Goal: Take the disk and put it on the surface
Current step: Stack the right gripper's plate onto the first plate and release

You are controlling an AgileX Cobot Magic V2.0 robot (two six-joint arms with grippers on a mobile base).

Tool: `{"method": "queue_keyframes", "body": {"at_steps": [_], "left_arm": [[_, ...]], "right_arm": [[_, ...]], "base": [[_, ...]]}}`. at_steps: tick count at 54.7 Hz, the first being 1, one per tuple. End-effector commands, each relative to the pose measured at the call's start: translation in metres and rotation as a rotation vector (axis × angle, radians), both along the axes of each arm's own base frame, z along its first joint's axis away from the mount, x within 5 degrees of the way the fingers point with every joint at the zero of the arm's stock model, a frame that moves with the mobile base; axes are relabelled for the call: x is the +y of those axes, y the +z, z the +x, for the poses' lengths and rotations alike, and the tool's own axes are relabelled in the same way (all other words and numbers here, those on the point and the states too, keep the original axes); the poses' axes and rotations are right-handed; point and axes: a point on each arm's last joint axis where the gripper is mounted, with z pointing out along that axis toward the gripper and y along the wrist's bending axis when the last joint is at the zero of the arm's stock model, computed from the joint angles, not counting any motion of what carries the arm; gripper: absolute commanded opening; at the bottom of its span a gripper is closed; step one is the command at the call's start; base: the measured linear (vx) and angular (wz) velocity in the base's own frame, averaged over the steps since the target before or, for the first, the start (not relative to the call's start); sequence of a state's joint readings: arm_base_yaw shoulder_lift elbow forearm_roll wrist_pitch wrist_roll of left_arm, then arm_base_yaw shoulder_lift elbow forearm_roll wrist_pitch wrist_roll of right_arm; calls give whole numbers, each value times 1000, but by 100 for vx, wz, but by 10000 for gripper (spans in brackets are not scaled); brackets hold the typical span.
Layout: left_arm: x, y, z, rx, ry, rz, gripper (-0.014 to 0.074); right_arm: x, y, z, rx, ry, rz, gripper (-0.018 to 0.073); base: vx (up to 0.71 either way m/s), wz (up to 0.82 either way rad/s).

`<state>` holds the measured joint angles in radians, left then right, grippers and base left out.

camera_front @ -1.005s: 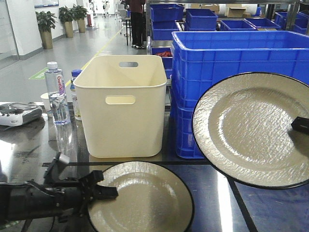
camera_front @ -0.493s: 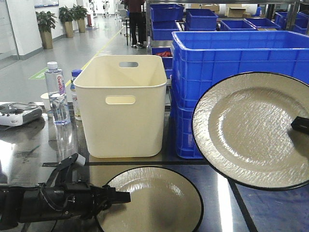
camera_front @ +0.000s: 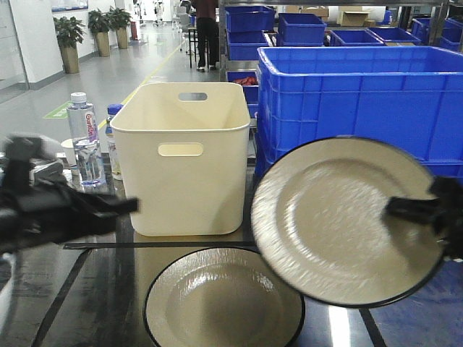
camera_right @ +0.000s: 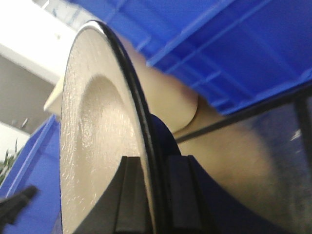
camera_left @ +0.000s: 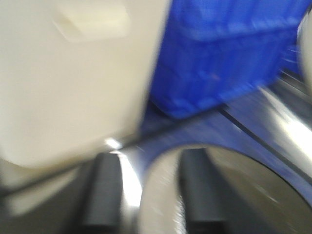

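Pinching the black-rimmed plate (camera_front: 340, 217) by its right edge, the right gripper (camera_front: 396, 206) held it tilted, nearly upright, above the taped tabletop (camera_front: 108, 289), which lay straight below; the left gripper (camera_left: 148, 170), fingers spread, hung farther off, left of a second plate (camera_front: 217, 307) lying flat

Cream bin (camera_front: 184, 163), blue crates (camera_front: 347, 94), water bottle (camera_front: 85, 141)

In the front view's mid-left, the left arm (camera_front: 51, 210) was a dark smear. The left wrist view was blurred throughout. The bottom edge cut off the lower plate (camera_front: 224, 303); the held plate (camera_front: 340, 217) hid part of the crate (camera_front: 347, 87), and the right gripper (camera_front: 405, 208) ran off the right edge.
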<state>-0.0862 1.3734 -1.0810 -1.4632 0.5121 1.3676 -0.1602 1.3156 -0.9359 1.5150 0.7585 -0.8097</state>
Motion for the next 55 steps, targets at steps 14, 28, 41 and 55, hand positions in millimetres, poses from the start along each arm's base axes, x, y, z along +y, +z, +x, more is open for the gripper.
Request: {"method": "queue_keyframes", "body": {"at_steps": [14,28,41,55], "left_arm": [[22,73,-58,-223,131,20,-8],[17,69,-60,-199,76,24,-7],[17,68,-60,-198,72,25,-8],[18,64,-60,-146,84,32,-7]], "right_arm": [[86,-24,34,16,171,89,-4],[119,-45,50,9,263,1,138],[116,-46,51,-136,310,-186,491],[89,-34,57,-331,137,-664,636]], "base": [[0,0],[0,0],[0,0],[0,0]]}}
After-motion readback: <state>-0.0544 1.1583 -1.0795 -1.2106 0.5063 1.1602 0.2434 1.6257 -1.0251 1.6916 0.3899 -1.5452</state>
